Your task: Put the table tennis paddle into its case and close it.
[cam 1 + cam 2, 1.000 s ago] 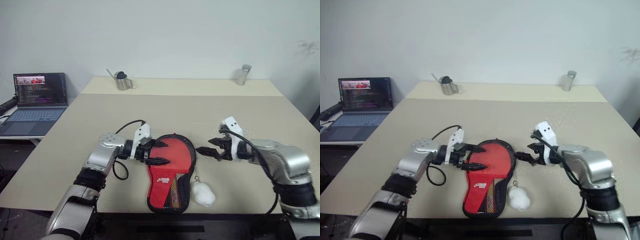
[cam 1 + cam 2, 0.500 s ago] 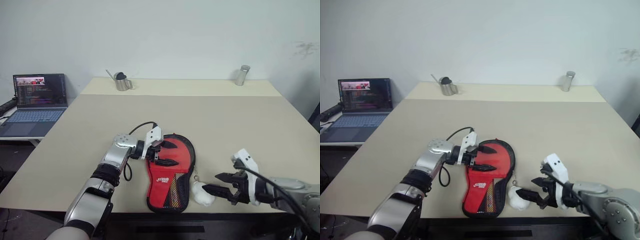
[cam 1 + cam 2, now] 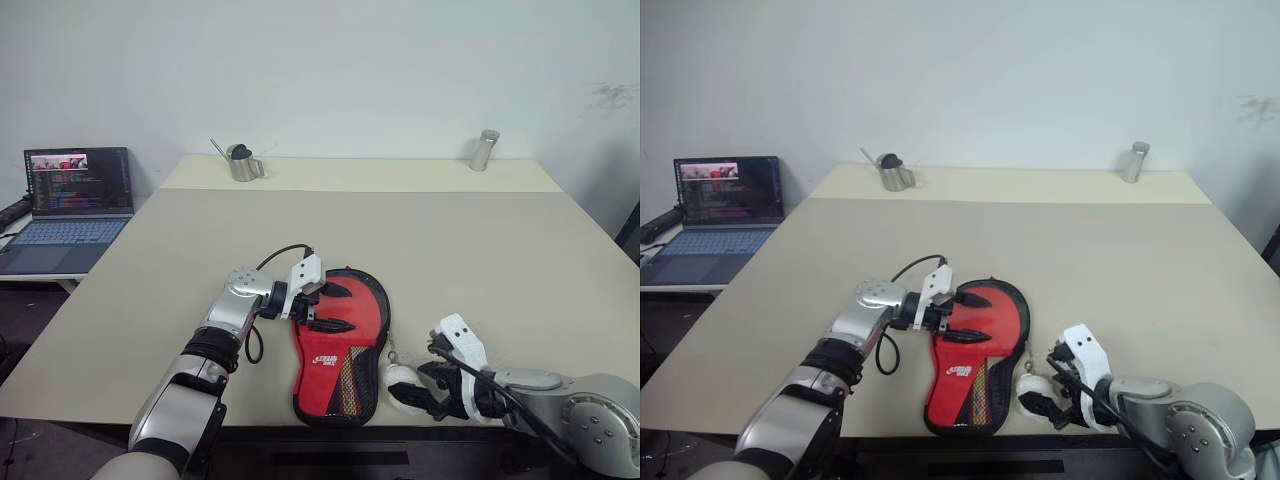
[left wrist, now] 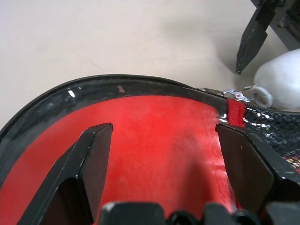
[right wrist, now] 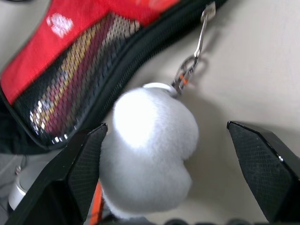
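One red, paddle-shaped zip case (image 3: 340,345) with a mesh pocket lies partly zipped, contents hidden, my left gripper (image 3: 335,308) spread wide over it, my right gripper (image 5: 176,164) gaping around its single white fluffy charm (image 5: 150,154).

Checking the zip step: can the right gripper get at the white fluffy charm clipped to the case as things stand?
Probably yes. The right gripper is open, with the white charm lying between its fingers beside the case; nothing lies in between.

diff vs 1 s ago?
The right gripper pulled back from beside the case head, down toward the near table edge, jaws open around the white pompom clipped to the zipper. Left gripper edged further over the case, jaws open. Case, pompom, jug and laptop unmoved.
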You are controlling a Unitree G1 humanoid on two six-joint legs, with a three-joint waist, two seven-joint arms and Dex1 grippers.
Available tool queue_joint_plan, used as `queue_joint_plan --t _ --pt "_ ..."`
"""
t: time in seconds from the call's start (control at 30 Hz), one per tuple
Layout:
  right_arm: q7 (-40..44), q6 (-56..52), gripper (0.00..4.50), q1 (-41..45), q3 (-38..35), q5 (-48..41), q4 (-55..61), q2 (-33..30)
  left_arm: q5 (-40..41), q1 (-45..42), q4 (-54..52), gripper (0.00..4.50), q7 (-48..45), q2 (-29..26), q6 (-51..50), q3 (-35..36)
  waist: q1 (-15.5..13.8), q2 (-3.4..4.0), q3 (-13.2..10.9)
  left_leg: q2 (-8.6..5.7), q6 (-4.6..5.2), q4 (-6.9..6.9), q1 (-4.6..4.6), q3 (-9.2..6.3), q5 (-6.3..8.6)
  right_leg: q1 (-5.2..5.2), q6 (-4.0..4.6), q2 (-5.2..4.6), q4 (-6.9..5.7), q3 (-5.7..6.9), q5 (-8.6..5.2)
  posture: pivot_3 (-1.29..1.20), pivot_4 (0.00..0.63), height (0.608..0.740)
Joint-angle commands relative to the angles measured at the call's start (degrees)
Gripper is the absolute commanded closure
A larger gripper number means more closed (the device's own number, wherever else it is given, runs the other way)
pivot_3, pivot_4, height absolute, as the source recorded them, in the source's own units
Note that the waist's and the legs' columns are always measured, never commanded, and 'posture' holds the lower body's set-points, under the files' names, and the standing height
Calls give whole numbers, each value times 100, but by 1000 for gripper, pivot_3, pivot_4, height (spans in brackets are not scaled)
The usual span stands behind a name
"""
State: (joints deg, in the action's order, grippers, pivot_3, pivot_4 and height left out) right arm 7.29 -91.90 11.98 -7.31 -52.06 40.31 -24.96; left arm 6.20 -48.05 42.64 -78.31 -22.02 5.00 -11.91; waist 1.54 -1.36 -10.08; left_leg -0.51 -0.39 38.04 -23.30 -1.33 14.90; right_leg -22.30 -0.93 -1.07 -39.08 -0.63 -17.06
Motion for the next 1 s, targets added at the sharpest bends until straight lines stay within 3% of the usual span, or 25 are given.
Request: queue_joint_plan --t 0.03,0.3,0.43,0.57,1.0 --pt "153 70 621 -38 24 77 202 -175 -21 -156 67 669 -17 67 142 40 0 0 0 0 0 0 0 0 0 0 0 0 0 0 0 0 150 740" --pt "418 70 3335 -141 43 168 364 -345 -506 -463 1199 669 -146 229 704 -220 -2 -3 2 -1 0 2 0 0 0 2 -1 1 0 1 0 0 150 740" --pt "489 49 4365 -122 -21 204 393 -375 -671 -569 1701 669 -104 315 939 -252 -2 -5 10 -1 0 2 2 0 0 4 -1 2 0 1 0 0 150 740" --pt "659 -45 4493 -41 -191 129 439 -523 -744 -511 1917 669 -212 435 1025 -313 -9 -7 20 -2 0 2 8 0 0 11 -1 1 0 0 0 0 150 740" --pt "1942 -2 4493 248 -255 -719 615 -2052 -883 -311 1947 669 -448 756 1016 -433 -49 1 65 -6 5 0 39 -2 3 51 -4 0 12 3 -2 0 150 740"
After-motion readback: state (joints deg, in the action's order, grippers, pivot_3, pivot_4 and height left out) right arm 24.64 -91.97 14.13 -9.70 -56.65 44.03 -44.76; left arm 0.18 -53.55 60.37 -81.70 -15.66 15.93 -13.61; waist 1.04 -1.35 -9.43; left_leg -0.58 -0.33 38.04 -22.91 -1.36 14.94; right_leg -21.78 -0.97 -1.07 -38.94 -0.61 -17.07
